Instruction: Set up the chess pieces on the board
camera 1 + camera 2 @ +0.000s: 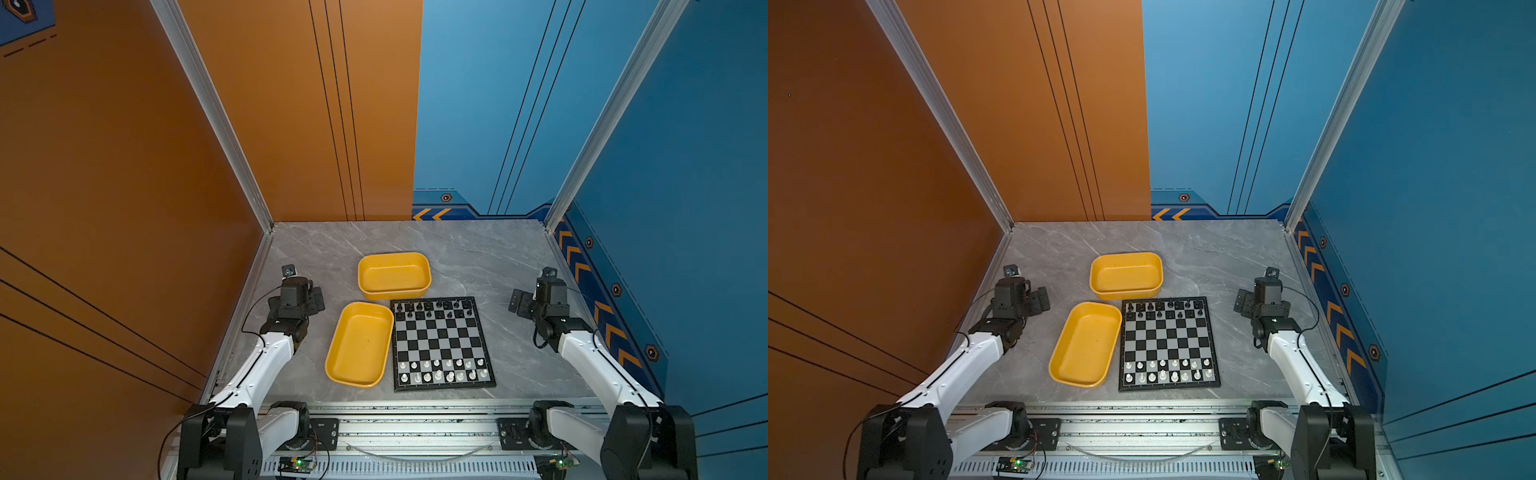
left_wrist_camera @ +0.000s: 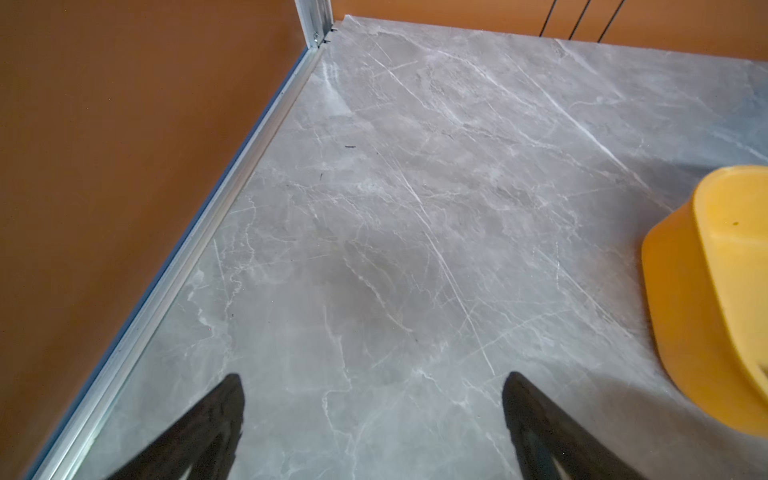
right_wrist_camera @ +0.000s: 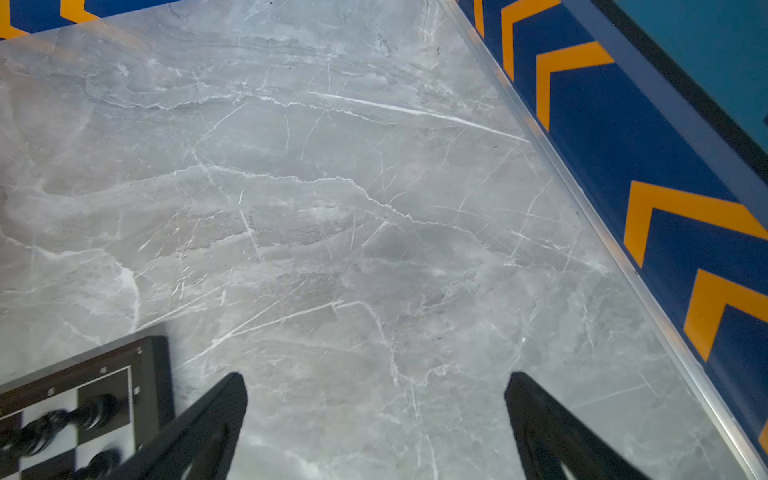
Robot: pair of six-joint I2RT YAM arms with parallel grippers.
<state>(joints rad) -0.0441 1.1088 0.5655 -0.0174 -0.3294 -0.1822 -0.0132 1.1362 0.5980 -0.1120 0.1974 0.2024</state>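
Grey marble-patterned table spreads across the booth floor. On it, right of centre and toward the near edge, the board lies flat. Two yellow trays sit close to it: the far tray just beyond its far-left corner, the near tray along its left side. The left gripper hovers over the table left of the trays, jaws spread wide, holding nothing. The right gripper hovers right of the board, equally wide and unladen. Black chess pieces stand on the board's two far rows, white chess pieces on its two near rows.
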